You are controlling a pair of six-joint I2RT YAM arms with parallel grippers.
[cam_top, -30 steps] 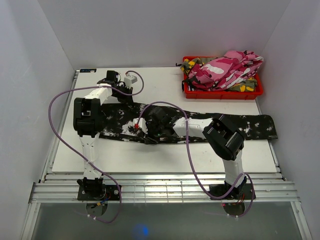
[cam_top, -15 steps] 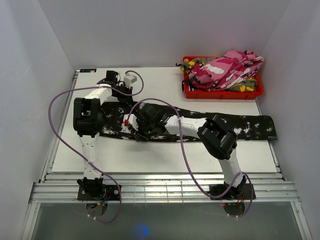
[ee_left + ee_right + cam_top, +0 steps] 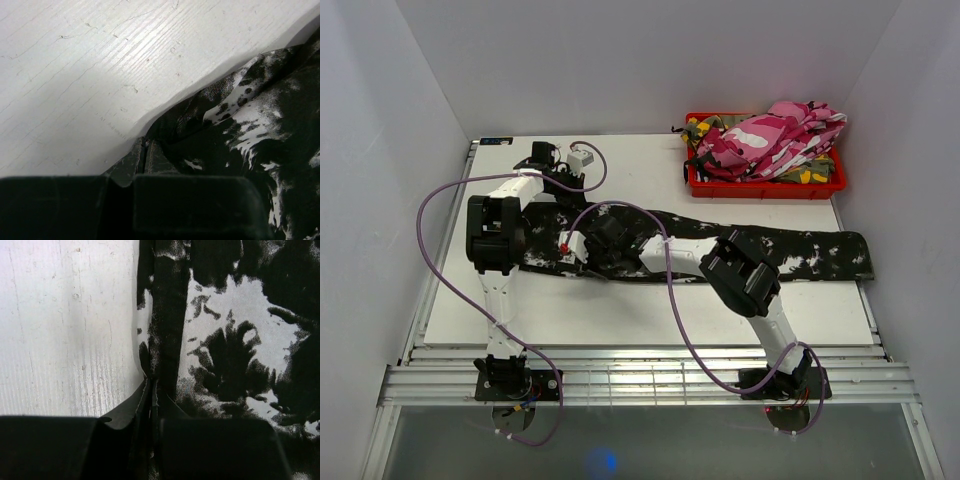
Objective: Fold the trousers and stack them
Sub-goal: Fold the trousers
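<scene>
Fabric of the black-and-white trousers (image 3: 820,252) lies stretched left to right across the worktop (image 3: 620,310). The left pincer (image 3: 145,152) is pressed together, pinching an edge of the cloth near its left end. The right pincer (image 3: 152,390) likewise pinches an edge. Pink-white camouflage trousers (image 3: 770,140) are heaped in a red bin (image 3: 765,188) at the far right corner.

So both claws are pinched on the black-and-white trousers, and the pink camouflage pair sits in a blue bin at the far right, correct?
The bin is red, not blue, per the top external view. The left claw and right claw are pinched on the black-and-white trousers, and the pink camouflage pair sits in that bin, far right.
</scene>
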